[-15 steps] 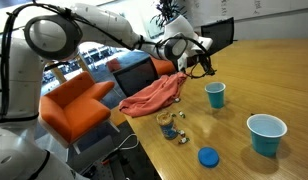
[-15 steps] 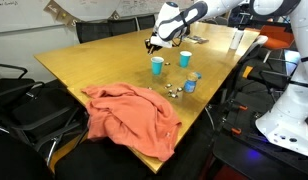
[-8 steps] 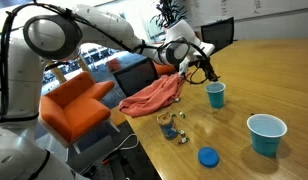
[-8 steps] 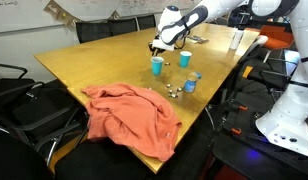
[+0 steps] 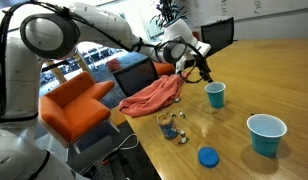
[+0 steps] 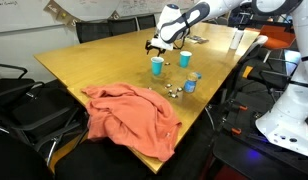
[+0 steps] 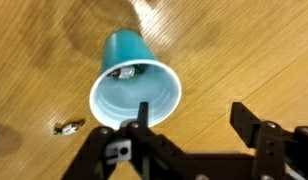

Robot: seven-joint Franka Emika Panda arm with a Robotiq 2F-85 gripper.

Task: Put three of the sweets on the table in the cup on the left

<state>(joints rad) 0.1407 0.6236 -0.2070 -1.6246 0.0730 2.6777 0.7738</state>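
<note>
the sweets are tiny wrapped candies, so they should be very light, with crinkly, slippery wrappers that may skid on the smooth table. i judge the best hold is a pinch across the wrapped body from straight above, with the fingertips almost on the wood. the gripper has its jaws spread wide with nothing between them. it hovers just above the cup, whose open mouth lies just ahead of the fingertips in the wrist view. one small wrapped piece lies on the cup's bottom, and a loose sweet rests on the wood off to one side of the gripper, near the cup. in an exterior view the main cluster sits well apart from the gripper, just beside a short jar with a blue label. they look white with green and brown; finer detail is too small to tell.
</note>
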